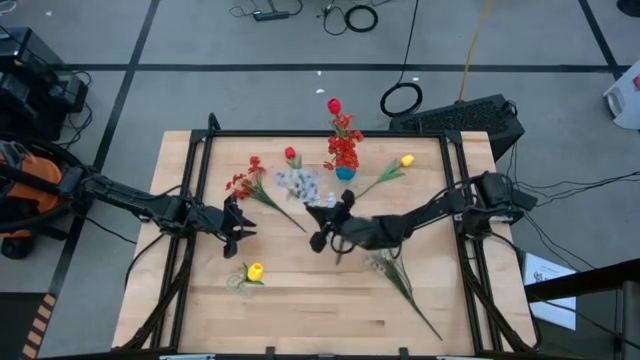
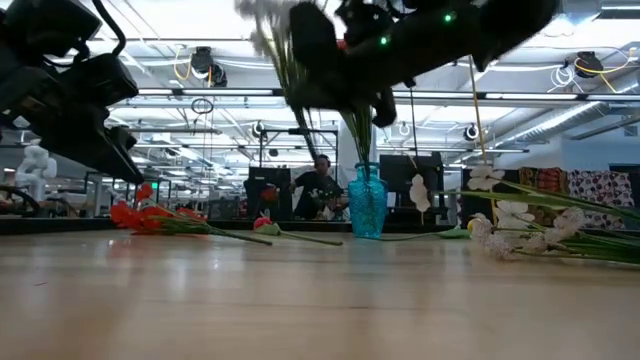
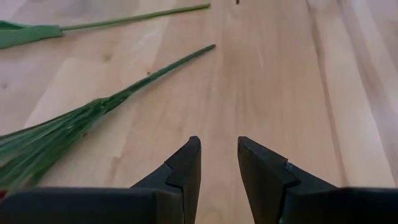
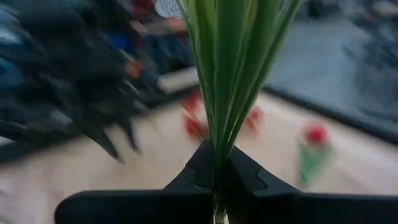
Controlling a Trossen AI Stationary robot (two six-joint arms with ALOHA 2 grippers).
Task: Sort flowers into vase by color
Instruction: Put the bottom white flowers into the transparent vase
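Observation:
My right gripper is over the table's middle, shut on a pale white-grey blossom spray. The teal vase stands at the far middle with red flowers in it. A clear glass vase near the front left holds a yellow bud. A red spray, a red bud, a yellow bud and another pale spray lie flat on the table. My left gripper waits open at the left, by the red spray's stem. My right gripper pinches the pale spray's bundle of green leafy stems between its two fingers. The fingers reach in roughly level from the table's right side and lie across the stems. The spray is lifted clear of the table, its blossoms high above the wood.
A black frame rail runs round the tabletop. In the low view a person sits beyond the table's far edge. Bare wood lies along the near middle.

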